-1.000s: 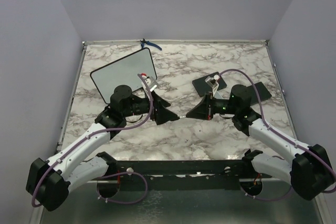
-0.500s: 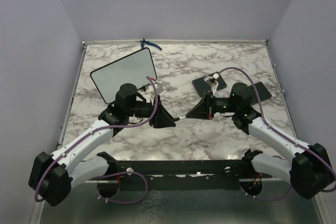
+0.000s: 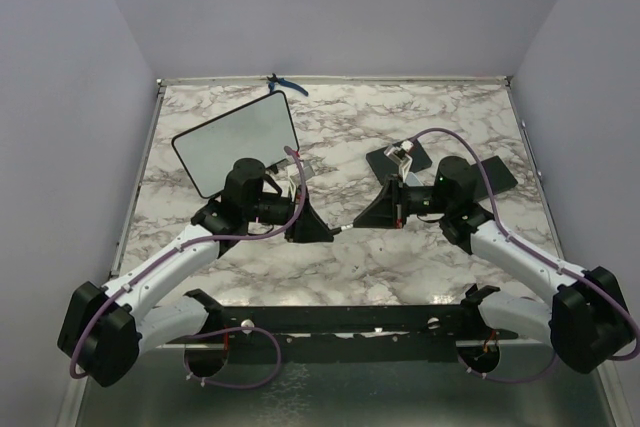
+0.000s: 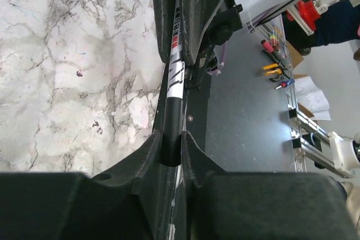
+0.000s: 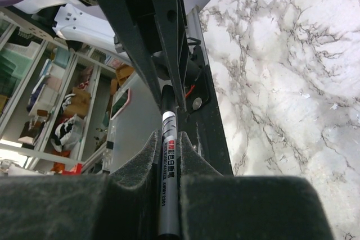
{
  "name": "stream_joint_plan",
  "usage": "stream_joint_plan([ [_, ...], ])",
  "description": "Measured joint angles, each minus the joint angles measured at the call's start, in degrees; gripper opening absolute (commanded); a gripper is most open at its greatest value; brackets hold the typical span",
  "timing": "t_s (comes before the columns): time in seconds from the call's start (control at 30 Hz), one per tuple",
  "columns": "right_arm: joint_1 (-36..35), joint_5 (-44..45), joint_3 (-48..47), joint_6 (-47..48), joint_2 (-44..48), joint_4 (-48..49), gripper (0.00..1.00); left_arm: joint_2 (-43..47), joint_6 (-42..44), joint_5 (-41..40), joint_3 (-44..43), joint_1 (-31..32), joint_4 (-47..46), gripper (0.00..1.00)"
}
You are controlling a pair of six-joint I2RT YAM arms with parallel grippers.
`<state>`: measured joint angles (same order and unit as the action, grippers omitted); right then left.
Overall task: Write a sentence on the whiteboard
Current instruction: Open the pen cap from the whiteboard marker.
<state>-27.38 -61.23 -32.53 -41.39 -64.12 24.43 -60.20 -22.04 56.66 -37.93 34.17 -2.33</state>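
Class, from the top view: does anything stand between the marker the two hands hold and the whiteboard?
No loose object shows there. The marker is gripped between the left hand and the right hand. The marble table toward the whiteboard looks bare, with only the left arm's wrist above it.

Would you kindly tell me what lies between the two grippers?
A marker, gripped at each end by the left gripper and right gripper; top view shows it.

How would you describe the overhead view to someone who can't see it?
Two robot arms meet over a marble table, the left end effector and right end effector both gripping one marker between them. A whiteboard with no visible writing sits at the back left.
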Motion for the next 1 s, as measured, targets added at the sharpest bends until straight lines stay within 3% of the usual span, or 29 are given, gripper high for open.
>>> stream_joint_plan([
  [0.1, 0.0, -0.2, 0.0, -0.1, -0.1, 0.0, 0.0, -0.2, 0.3, 0.4, 0.0, 0.0, 0.3, 0.0],
  [0.63, 0.1, -0.2, 0.0, -0.7, 0.7, 0.3, 0.0, 1.1, 1.5, 0.7, -0.1, 0.1, 0.4, 0.0],
  [1.0, 3.8, -4.3, 0.2, -3.6, 0.0, 3.3, 0.0, 1.2, 2.4, -2.3, -0.1, 1.0, -3.6, 0.0],
])
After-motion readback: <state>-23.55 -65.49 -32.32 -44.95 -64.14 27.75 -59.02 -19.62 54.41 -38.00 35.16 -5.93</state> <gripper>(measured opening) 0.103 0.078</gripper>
